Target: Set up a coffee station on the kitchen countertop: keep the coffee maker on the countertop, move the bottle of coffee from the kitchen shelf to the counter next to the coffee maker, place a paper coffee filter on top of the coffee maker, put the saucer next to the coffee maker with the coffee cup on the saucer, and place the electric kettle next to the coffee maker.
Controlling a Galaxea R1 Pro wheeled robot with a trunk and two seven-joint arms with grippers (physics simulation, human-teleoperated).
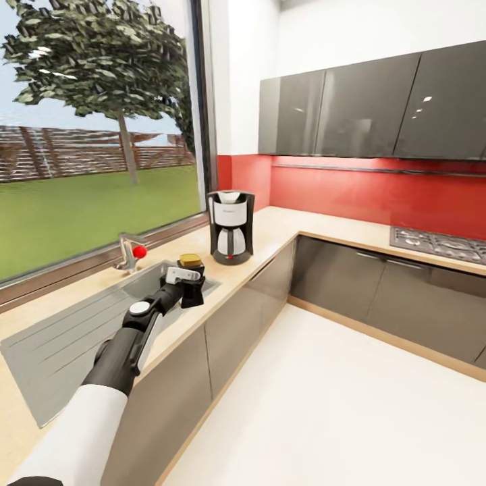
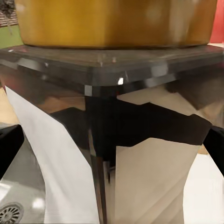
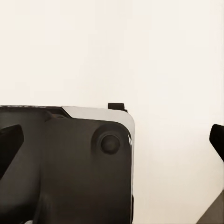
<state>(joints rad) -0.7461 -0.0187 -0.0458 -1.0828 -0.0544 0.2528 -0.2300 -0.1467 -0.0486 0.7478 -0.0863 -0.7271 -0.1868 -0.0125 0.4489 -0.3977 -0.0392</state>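
My left gripper (image 1: 190, 289) is shut on the bottle of coffee (image 1: 191, 260), a dark bottle with a yellow-tan cap, and holds it over the right end of the sink, just left of the coffee maker (image 1: 230, 226). The black coffee maker stands on the kitchen countertop (image 1: 270, 226) near the corner. In the left wrist view the bottle of coffee (image 2: 116, 140) is very close, with its cap, dark body and white label between the black fingertips (image 2: 8, 147). My right gripper (image 3: 112, 140) is open with nothing between its fingers, hanging over the pale floor.
The grey sink (image 1: 61, 344) with its drainboard is set in the counter, with a faucet (image 1: 129, 251) with a red knob behind it. A gas hob (image 1: 439, 244) sits on the right counter run. Dark wall cabinets (image 1: 364, 108) hang above. The floor (image 1: 324, 405) is open.
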